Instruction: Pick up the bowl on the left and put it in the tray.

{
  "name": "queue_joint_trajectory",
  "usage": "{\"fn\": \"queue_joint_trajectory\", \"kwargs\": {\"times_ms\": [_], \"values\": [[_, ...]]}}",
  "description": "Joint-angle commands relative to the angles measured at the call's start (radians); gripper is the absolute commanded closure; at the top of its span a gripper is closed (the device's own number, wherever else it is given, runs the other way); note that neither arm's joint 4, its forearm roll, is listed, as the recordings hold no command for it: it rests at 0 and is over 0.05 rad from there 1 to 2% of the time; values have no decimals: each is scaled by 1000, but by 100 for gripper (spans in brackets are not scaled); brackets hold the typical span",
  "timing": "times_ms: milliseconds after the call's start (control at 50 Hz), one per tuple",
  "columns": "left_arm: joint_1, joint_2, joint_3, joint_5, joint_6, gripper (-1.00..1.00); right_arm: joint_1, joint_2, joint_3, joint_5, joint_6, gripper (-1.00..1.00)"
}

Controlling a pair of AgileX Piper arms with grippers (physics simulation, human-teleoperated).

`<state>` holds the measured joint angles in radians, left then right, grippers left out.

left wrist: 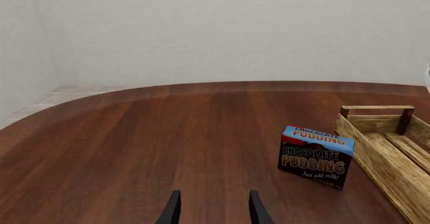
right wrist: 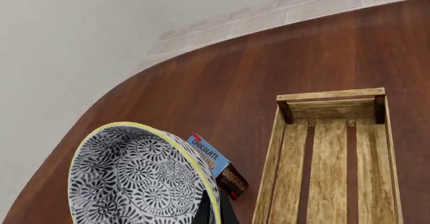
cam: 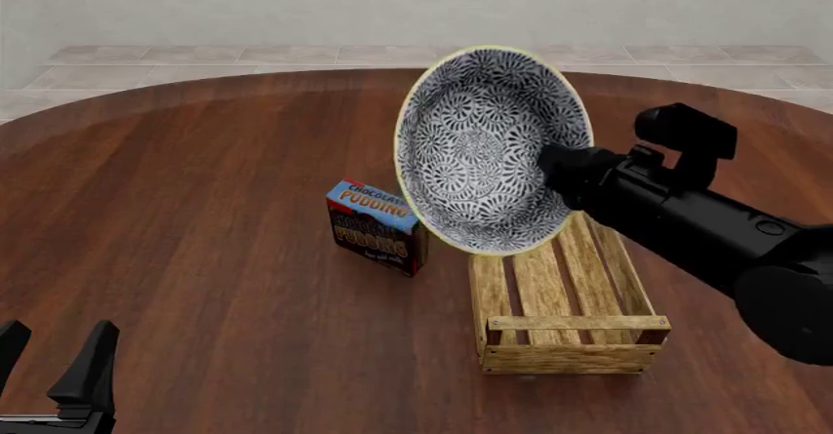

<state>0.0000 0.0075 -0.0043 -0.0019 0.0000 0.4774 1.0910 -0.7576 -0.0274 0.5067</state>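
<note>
The bowl [cam: 482,146], patterned blue-and-white with a cream rim, hangs in the air tilted on edge, its inside facing the front camera. My right gripper [cam: 553,168] is shut on its rim. The bowl [right wrist: 134,178] fills the right wrist view's corner, with the dark fingertips [right wrist: 216,210] pinching the rim. It hangs high by the left side of the tray [cam: 573,356], a long light-wood crate with a slatted bottom [right wrist: 329,95]. My left gripper [cam: 50,364] stands open and holds nothing near the table's front left, far from the bowl; its fingers [left wrist: 172,210] show in the left wrist view.
A blue chocolate pudding box [cam: 375,227] stands on the dark wood table [cam: 195,210], just left of the tray's far end. The same box [left wrist: 315,156] and the tray [left wrist: 383,153] appear in the left wrist view. A tiled floor lies beyond the table's far edge.
</note>
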Motion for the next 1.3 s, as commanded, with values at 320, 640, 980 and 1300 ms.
{"fn": "queue_joint_trajectory", "kwargs": {"times_ms": [320,640,980,1300], "values": [[0,0,0,0,0,-100,-148,25,10,1,66,100],[0,0,0,0,0,-100,-233,77,3,30,89,100],[0,0,0,0,0,-100,-272,176,-5,54,149,100],[0,0,0,0,0,-100,-221,237,-4,66,225,100]]}}
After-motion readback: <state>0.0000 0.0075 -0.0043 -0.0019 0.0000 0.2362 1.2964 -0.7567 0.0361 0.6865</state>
